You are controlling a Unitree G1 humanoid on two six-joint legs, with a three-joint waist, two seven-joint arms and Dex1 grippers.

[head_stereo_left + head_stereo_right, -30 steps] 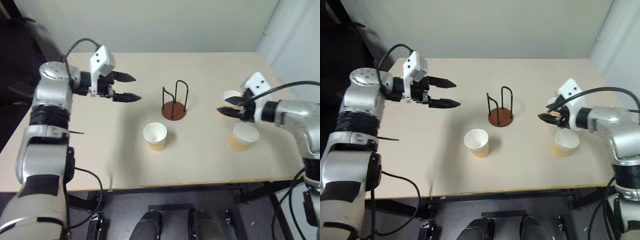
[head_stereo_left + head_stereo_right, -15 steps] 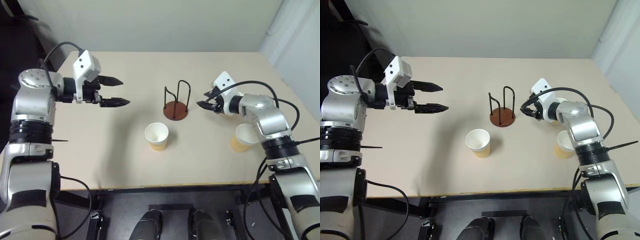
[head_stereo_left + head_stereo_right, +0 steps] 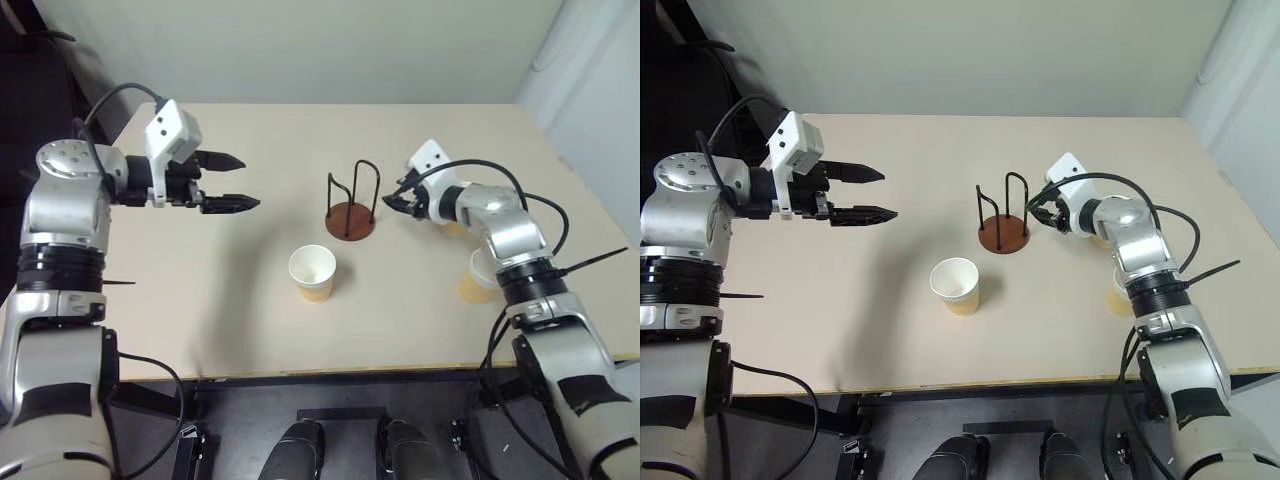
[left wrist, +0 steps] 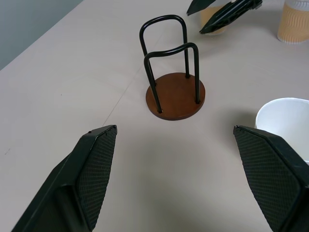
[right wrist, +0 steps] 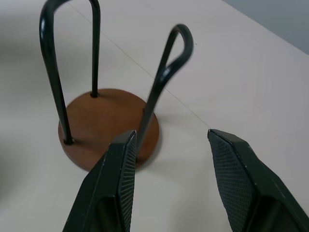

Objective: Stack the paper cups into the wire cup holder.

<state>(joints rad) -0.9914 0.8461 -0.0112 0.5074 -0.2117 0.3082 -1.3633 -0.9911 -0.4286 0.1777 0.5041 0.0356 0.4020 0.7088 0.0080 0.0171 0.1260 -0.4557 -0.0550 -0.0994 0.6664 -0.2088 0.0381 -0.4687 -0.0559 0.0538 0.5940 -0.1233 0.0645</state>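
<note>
While its jaws are standing apart around nothing, the right gripper [image 3: 1033, 212] is hovering just beside the wire cup holder [image 3: 1003, 219], which is rising upright mid-table and carrying no cups. The left gripper [image 3: 238, 182] is hanging wide open, well off on the holder's other side. One paper cup [image 3: 312, 272] is sitting in front of the holder, two more [image 3: 478, 277] beyond the right arm, the nearer arm.

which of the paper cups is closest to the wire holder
The tan paper cup standing alone in front of the wire cup holder; the other two sit farther right, behind the right arm.
</note>
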